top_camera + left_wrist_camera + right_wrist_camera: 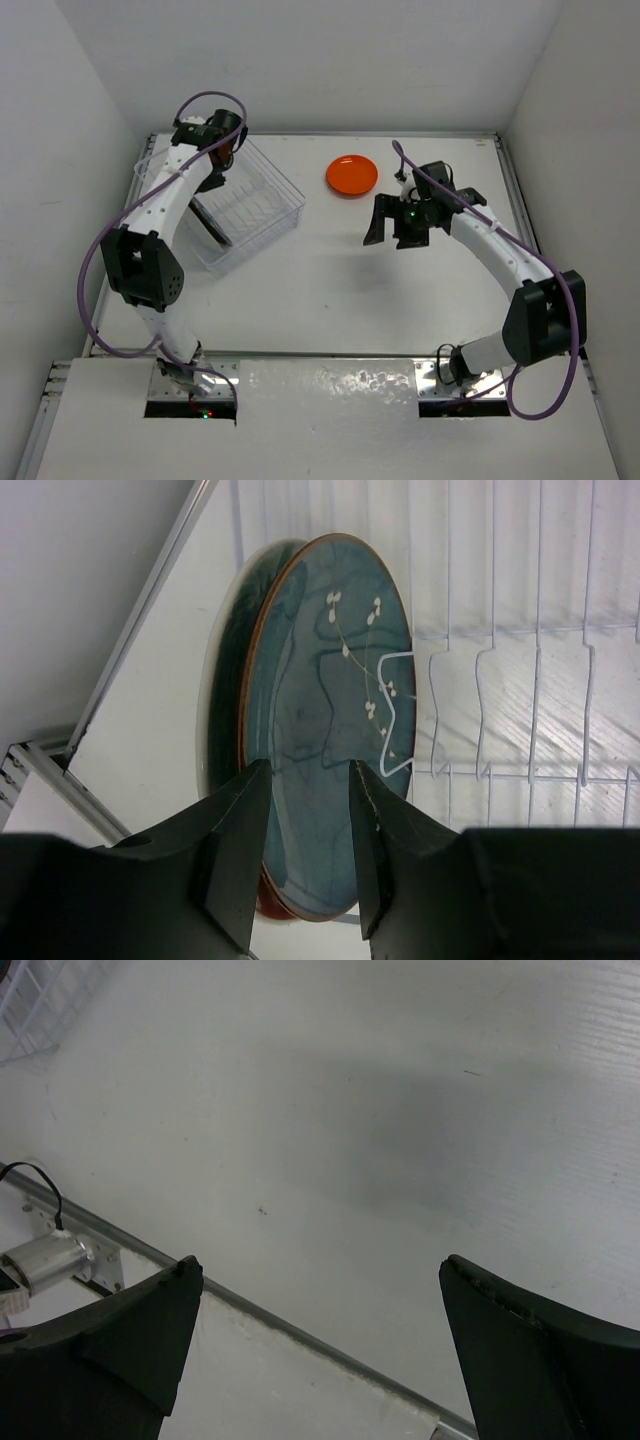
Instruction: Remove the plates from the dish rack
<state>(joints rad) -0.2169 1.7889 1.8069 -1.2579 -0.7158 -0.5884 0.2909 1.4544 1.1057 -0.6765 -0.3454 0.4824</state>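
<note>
Left tool (308, 768) hovers above the teal plate (330, 680), half-closed, no grip yet. Clamp firmly, then lift straight from the dish rack (262, 205). Right tool (315, 1340) gapes empty.

Centres on a flat white table (330, 290), matt and marked by a few small specks, framed along its left, right and far edges by a thin metal rail (515, 190). Closes in behind the table with a plain white back wall (320, 60), and at the table's two sides with a left wall (50, 150) and a right wall (590, 120) of the same bare white. Lies under even, diffuse light, with only soft grey shadows on the tabletop and a glossy sheen on the white panel (330, 385) at the table's near edge.
</note>
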